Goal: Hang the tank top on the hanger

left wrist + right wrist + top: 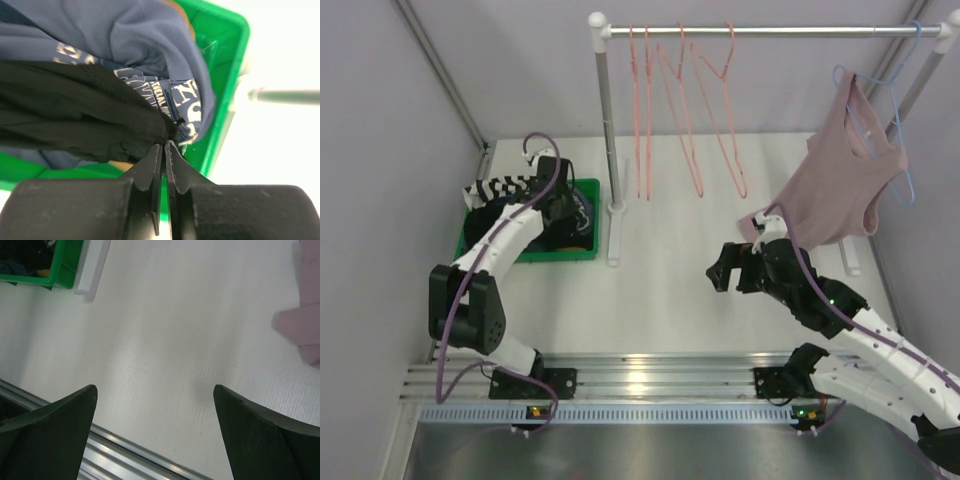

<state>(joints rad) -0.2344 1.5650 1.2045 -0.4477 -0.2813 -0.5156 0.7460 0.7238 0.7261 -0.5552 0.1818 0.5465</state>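
Inside a green plastic bin (227, 75), the left gripper (164, 146) clamps the soft black tank top (75, 115). The right gripper (154, 388) holds its jaws wide apart.

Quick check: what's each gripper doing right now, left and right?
Left gripper: closed, tips pinching the edge of the black tank top in the green bin.
Right gripper: wide open, holding nothing, above the table.

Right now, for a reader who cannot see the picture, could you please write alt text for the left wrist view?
The left gripper, its jaws closed almost together, pinches a bunched edge of the black tank top. The top lies over a dark blue printed shirt inside a green bin, with the white table beyond.
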